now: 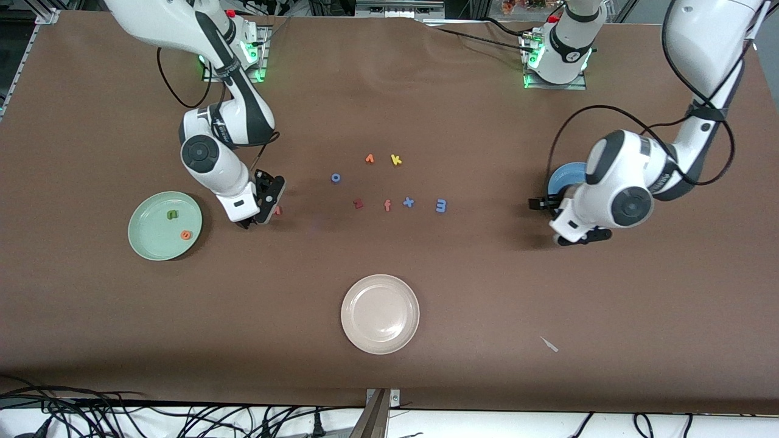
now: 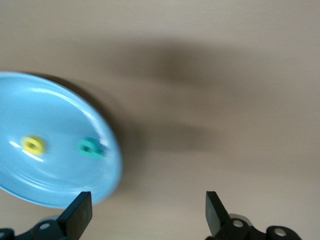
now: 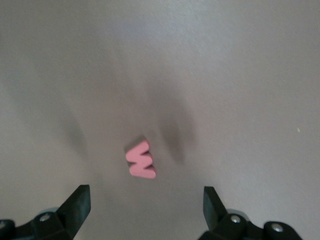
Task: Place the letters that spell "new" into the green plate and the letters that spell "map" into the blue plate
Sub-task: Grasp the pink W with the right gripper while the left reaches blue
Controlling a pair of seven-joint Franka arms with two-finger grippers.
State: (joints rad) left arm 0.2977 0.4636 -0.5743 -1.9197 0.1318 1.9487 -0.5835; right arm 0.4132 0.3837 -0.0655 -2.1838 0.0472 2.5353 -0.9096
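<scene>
At the left of the front view, the green plate point(image 1: 165, 225) holds the green "n" point(image 1: 173, 214) and orange "e" point(image 1: 185, 234), and just beside it the right gripper point(image 1: 260, 213) hangs low with fingers spread wide over the pinkish-red "w" point(image 3: 141, 159), which lies on the table between and ahead of the fingertips, untouched. Mid-frame sits the blue "m" point(image 1: 441, 206). At the right, the left gripper point(image 2: 147, 215) hovers, fingers apart and empty, by the blue plate point(image 2: 50, 120) holding the yellow "a" point(image 2: 33, 144) and teal "p" point(image 2: 91, 148).

Glossy, smooth blue plate point(image 2: 55, 125); matt pink "w" point(image 3: 141, 160); matt, finely textured brown table point(image 1: 487, 292).
</scene>
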